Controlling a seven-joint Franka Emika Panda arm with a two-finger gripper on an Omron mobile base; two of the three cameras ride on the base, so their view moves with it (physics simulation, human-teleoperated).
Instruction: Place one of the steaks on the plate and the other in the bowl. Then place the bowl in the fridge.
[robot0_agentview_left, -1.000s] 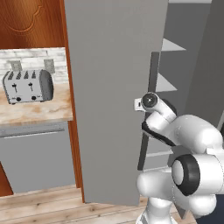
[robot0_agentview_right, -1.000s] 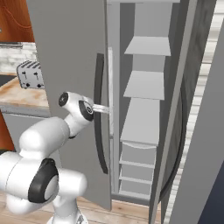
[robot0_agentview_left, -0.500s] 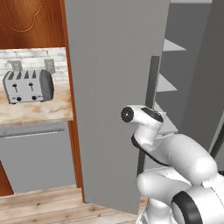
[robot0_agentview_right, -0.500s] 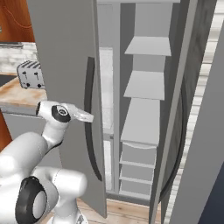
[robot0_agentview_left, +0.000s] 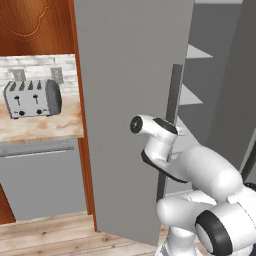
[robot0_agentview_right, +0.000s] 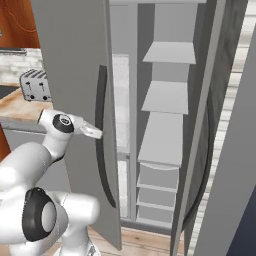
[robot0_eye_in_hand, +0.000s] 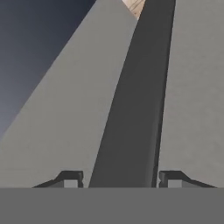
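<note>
While the fridge (robot0_agentview_right: 75, 60) stands open, the gripper (robot0_eye_in_hand: 120, 180) sits at its door handle (robot0_eye_in_hand: 131, 109).
Its fingertips (robot0_eye_in_hand: 70, 179) are spread to either side of the black bar, seemingly not touching it, though the hand view is too close to be sure. A toaster (robot0_agentview_left: 32, 98) rests on the counter (robot0_agentview_left: 40, 127) left of the fridge.

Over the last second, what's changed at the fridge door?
The fridge's left door has swung further open, pulled by its black handle. The gripper straddles that handle, and its jaws now stand apart on either side of it. The arm drew back with the door. The toaster, counter and fridge shelves stayed as they were.
</note>
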